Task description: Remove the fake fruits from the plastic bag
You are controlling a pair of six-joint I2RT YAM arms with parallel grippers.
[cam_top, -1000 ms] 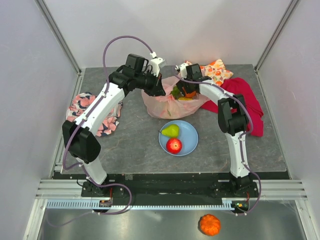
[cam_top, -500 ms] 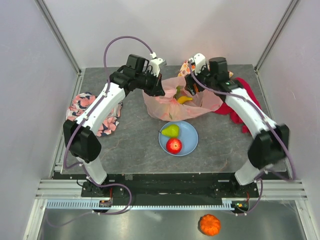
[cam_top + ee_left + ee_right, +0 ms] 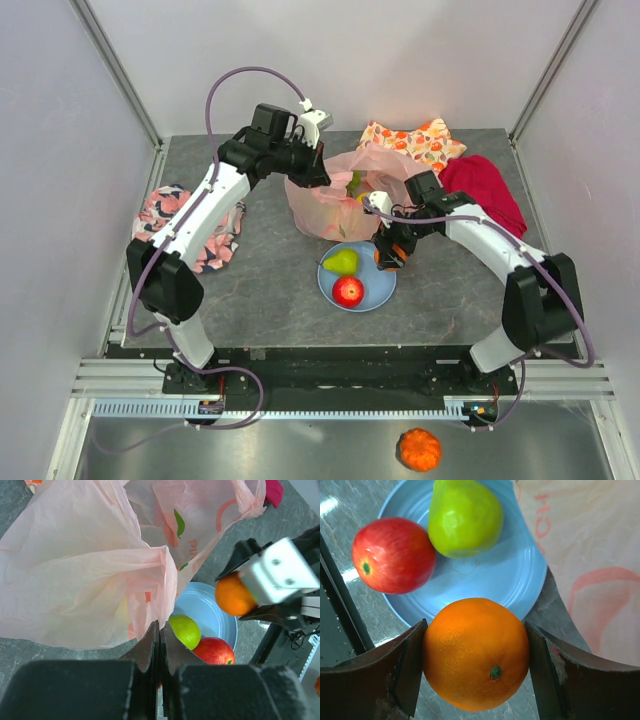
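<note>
The pink plastic bag (image 3: 335, 205) lies at the back middle of the table. My left gripper (image 3: 312, 172) is shut on its upper edge and holds it up; the pinched bag (image 3: 90, 575) shows in the left wrist view. My right gripper (image 3: 388, 253) is shut on an orange (image 3: 476, 652) and holds it over the right rim of the blue plate (image 3: 382, 290). A green pear (image 3: 342, 262) and a red apple (image 3: 348, 291) lie on the plate. Green and yellow fruit (image 3: 355, 185) show in the bag's mouth. The orange (image 3: 234, 596) also shows in the left wrist view.
A fruit-print orange cloth (image 3: 412, 140) and a red cloth (image 3: 485, 190) lie at the back right. A pink-and-black cloth (image 3: 185, 225) lies at the left. A small orange pumpkin (image 3: 418, 449) sits below the table edge.
My right gripper has come out of the bag with the orange and moved forward to the plate's right rim. The left gripper keeps holding the bag edge.
</note>
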